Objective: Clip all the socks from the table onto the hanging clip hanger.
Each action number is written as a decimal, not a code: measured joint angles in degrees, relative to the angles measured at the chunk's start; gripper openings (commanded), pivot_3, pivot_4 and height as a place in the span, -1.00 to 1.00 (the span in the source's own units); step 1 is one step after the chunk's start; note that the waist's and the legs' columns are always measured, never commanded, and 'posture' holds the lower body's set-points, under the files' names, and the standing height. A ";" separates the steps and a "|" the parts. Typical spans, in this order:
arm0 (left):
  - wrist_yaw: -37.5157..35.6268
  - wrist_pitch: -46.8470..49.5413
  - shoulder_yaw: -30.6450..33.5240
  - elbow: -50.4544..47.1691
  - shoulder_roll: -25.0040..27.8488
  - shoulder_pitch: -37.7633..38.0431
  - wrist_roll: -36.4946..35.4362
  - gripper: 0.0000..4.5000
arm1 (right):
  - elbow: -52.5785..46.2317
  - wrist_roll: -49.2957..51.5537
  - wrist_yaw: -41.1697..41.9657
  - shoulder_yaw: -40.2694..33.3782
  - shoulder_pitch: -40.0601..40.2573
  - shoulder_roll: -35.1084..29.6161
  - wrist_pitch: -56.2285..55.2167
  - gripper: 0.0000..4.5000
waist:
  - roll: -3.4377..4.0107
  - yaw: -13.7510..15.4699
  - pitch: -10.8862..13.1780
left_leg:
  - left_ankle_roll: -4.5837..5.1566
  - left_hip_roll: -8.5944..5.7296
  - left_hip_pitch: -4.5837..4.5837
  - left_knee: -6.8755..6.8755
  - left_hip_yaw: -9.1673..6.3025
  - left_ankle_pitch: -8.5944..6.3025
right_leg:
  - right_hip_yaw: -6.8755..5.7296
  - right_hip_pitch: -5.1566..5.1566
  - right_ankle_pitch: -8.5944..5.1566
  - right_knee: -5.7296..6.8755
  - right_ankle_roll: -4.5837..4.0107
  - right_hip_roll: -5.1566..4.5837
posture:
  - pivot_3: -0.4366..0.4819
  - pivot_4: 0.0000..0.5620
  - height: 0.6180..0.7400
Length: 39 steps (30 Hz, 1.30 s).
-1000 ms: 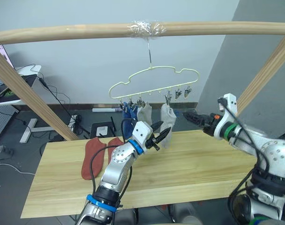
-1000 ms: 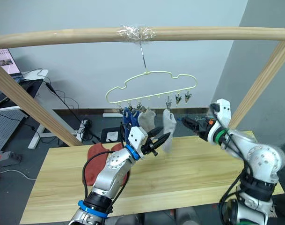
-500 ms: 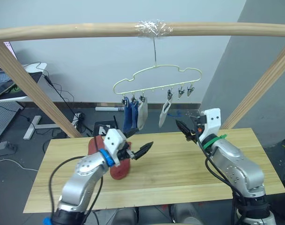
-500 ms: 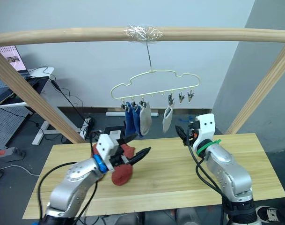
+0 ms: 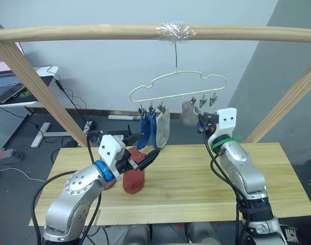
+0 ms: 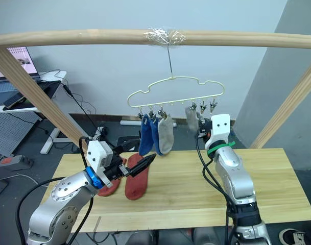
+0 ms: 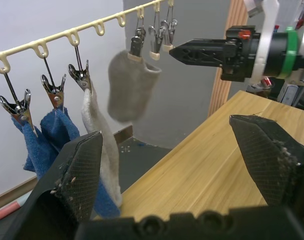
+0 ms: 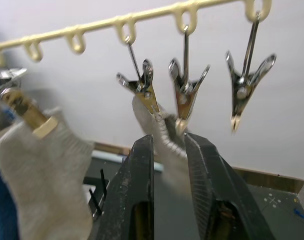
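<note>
- My left gripper (image 7: 169, 145) hangs wide open above the light yellowish plank table (image 5: 206, 178), holding nothing.
- Two rust-red ankle socks (image 6: 137, 179) lie flat on the table under that gripper, at about 7 o'clock from the hanger.
- The thin pale-gold wire clip hanger (image 5: 178, 86) hangs from the thick round wooden pole (image 5: 94, 32).
- Clipped in a row: two blue socks (image 6: 147, 137), then a light grey sock (image 6: 166, 136).
- My right gripper (image 8: 166, 152) is raised to the clips; fingers narrowly parted just short of a second light grey sock (image 7: 131, 85).
</note>
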 measured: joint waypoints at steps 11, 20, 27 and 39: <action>0.03 -0.11 0.00 -0.01 0.00 -0.08 0.02 1.00 | 9.87 -1.86 -0.62 -2.71 -6.31 1.16 -5.64 -0.58 | 0.00 0.04 0.00 | 0.00 0.00 0.01 0.00 0.02 0.00 | 0.02 -0.03 0.01 0.06 -0.02 0.00 | 0.05 -0.60 1.00; 0.09 -0.10 0.00 -0.11 0.00 0.01 0.01 1.00 | 14.08 -3.12 0.44 -2.66 -8.99 1.49 -8.48 -0.58 | 0.00 0.05 0.00 | 0.01 0.00 0.01 0.02 0.03 0.00 | 0.03 -0.05 0.02 0.12 -0.03 0.01 | 0.05 -0.60 1.00; 0.10 -0.09 0.00 -0.43 0.03 0.24 0.01 1.00 | 14.72 -3.22 0.47 -2.67 -9.10 1.82 -8.62 -0.58 | 0.01 0.06 0.00 | 0.00 0.00 0.01 0.05 0.03 0.01 | 0.04 -0.08 0.02 0.22 -0.04 0.01 | 0.08 -0.59 1.00; 0.07 -0.09 0.00 -0.56 0.03 0.21 0.01 1.00 | 16.59 -4.29 0.13 -2.72 -10.29 2.40 -9.18 -0.34 | 0.00 0.05 -0.01 | -0.02 -0.02 0.03 0.15 0.08 0.03 | 0.11 -0.29 0.01 0.74 -0.07 0.01 | 0.08 -0.59 1.00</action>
